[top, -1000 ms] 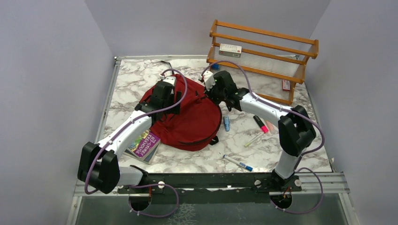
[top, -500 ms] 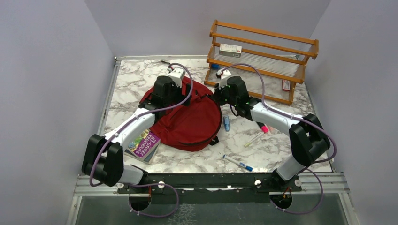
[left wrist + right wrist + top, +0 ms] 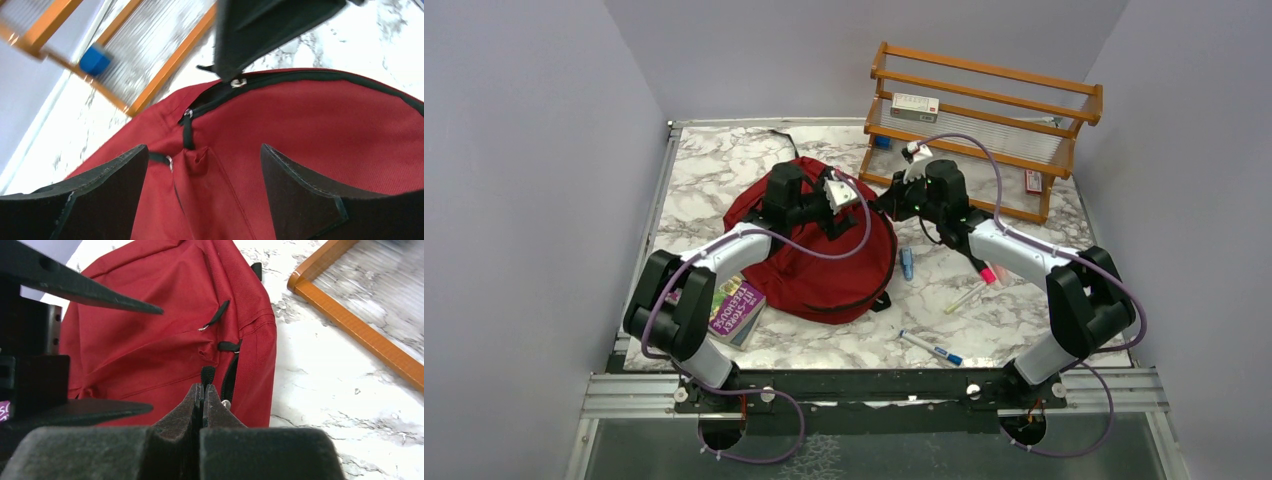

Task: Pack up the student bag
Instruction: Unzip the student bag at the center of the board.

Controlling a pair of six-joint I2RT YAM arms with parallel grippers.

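Observation:
The student bag [image 3: 829, 255] is a dark-red backpack lying flat mid-table, its black zipper [image 3: 260, 77] curving along the right and front edges. My right gripper [image 3: 203, 389] is shut on a black zipper pull [image 3: 207, 374] at the bag's upper right edge; it also shows at the top of the left wrist view as the right gripper [image 3: 260, 30]. My left gripper [image 3: 202, 185] hovers open over the red fabric just short of that spot, fingers [image 3: 107, 187] wide apart, nothing between them. From above, the left gripper [image 3: 862, 203] and right gripper [image 3: 889, 203] nearly meet.
A wooden rack [image 3: 984, 130] stands at the back right, holding a small box [image 3: 914, 106] and a blue block [image 3: 94, 60]. A book [image 3: 729, 310] lies by the bag's left side. Pens and markers [image 3: 931, 350] and a pink highlighter [image 3: 980, 265] lie right of the bag.
My left wrist has swung right across the bag's top toward the right gripper. The right gripper has risen a little, staying shut.

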